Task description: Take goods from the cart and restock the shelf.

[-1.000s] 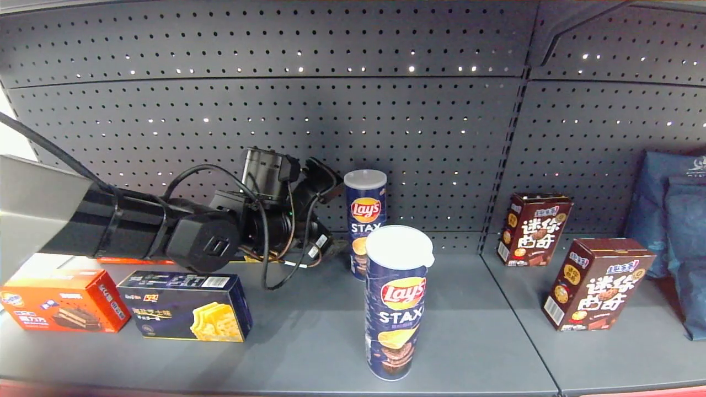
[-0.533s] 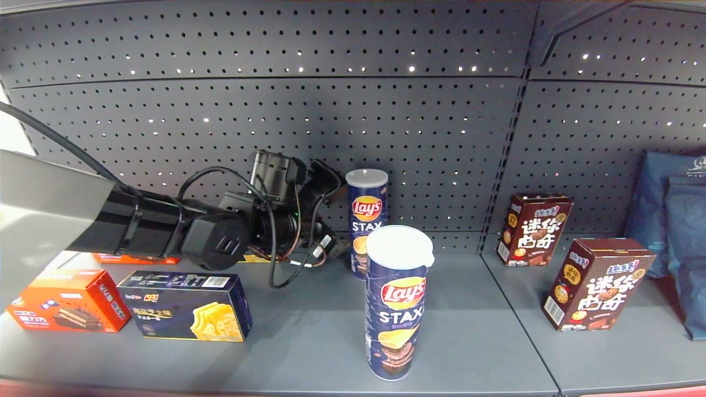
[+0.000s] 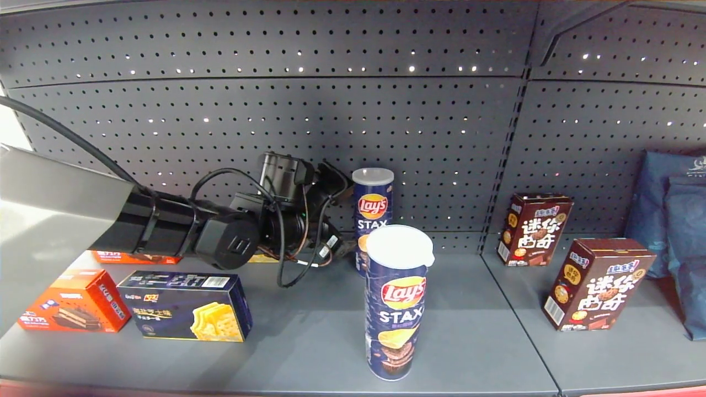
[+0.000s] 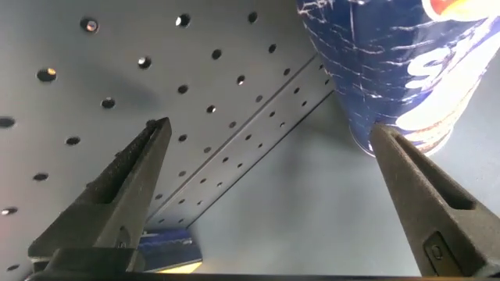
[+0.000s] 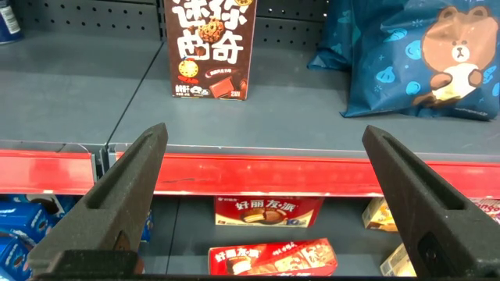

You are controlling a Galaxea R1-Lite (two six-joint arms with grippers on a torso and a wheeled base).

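An orange box [image 3: 66, 300] and a navy cracker box [image 3: 187, 306] lie side by side at the front left corner of the shelf [image 3: 480, 331]. Behind them the left gripper [image 4: 269, 131] sits low near the rear edge, fingers spread and empty. One fingertip is just beside the rear chip can [image 3: 374, 207], which stands upright by the back panel [image 3: 441, 138]. A front chip can [image 3: 397, 300] stands nearer the front edge. Farther right stand a rear brown box [image 3: 534, 229] and a front brown box [image 3: 595, 284]. The right gripper [image 5: 266, 134], also released, hangs before the front edge.
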